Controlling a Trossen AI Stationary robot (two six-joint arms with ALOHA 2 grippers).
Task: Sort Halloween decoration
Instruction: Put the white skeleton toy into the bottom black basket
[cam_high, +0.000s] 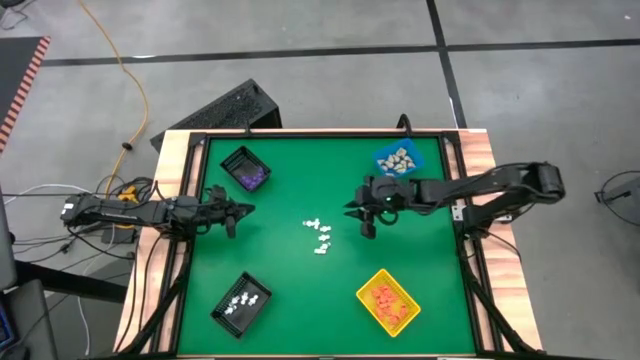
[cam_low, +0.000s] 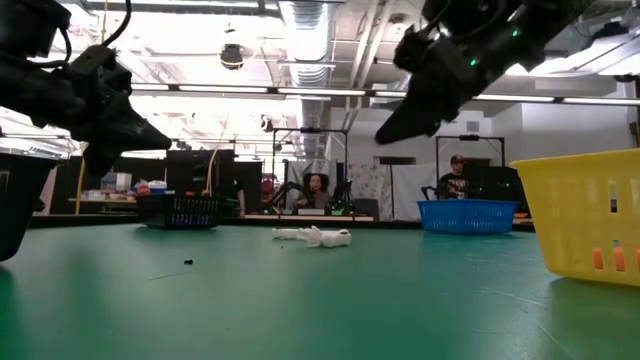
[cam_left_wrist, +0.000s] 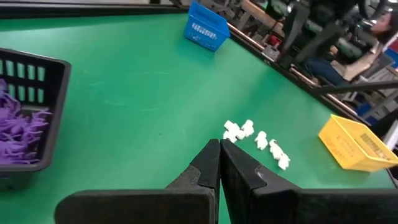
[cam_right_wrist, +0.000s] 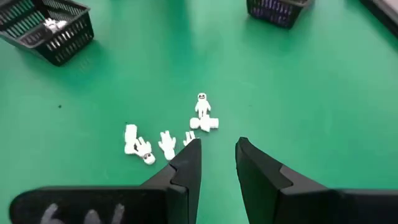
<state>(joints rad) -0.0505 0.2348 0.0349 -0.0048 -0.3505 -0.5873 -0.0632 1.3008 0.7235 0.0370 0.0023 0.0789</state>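
From my seat, the matte green table (cam_high: 300, 290) carries, nearest me, a black slotted plastic bin (cam_high: 241, 303) with white pieces and a yellow mesh bin (cam_high: 388, 302) of orange ones. Mid-table lie small white moulded Halloween figurines (cam_high: 318, 235), loose in a cluster. My right gripper (cam_right_wrist: 216, 155) hovers just beside them, jaws narrowly apart and empty; my left gripper (cam_left_wrist: 221, 163) is pinched closed, empty. Farther off sit a black bin (cam_high: 245, 168) of spiky purple pieces and a blue basket (cam_high: 398, 159) of beige ones.

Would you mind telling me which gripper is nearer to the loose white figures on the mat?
Right. The right gripper, jaws apart, hangs just beside the white figures, toward the blue bin's side. The left gripper, shut, waits farther off near the purple-filled bin.
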